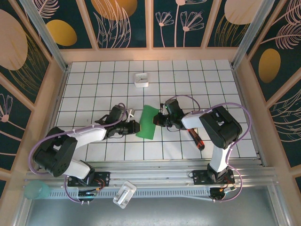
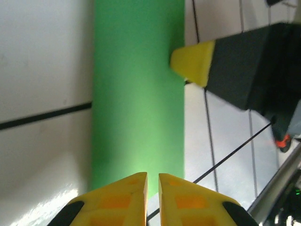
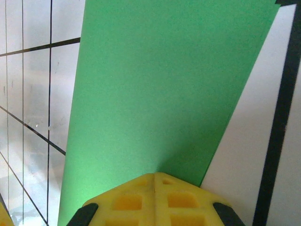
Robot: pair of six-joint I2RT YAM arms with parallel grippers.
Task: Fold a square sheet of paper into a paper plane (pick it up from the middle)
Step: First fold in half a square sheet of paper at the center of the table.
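Observation:
The square sheet of paper (image 1: 148, 122) is bright green and lies folded into a narrow strip in the middle of the tiled table. In the left wrist view the sheet of paper (image 2: 137, 94) runs straight away from my left gripper (image 2: 153, 181), whose jaws stand a narrow gap apart at the strip's near end. My left gripper (image 1: 137, 126) sits at the strip's left edge. My right gripper (image 1: 158, 119) is at its right edge, jaws shut. Its tips (image 3: 155, 176) rest on the green paper (image 3: 160, 89). I cannot tell whether they pinch it.
A small white square box (image 1: 142, 79) stands at the back of the table. A red-and-black screwdriver (image 1: 196, 139) lies under the right arm. A white object (image 1: 124, 194) and a teal cup (image 1: 36, 190) sit below the rail. Wooden walls (image 1: 55, 94) enclose the table.

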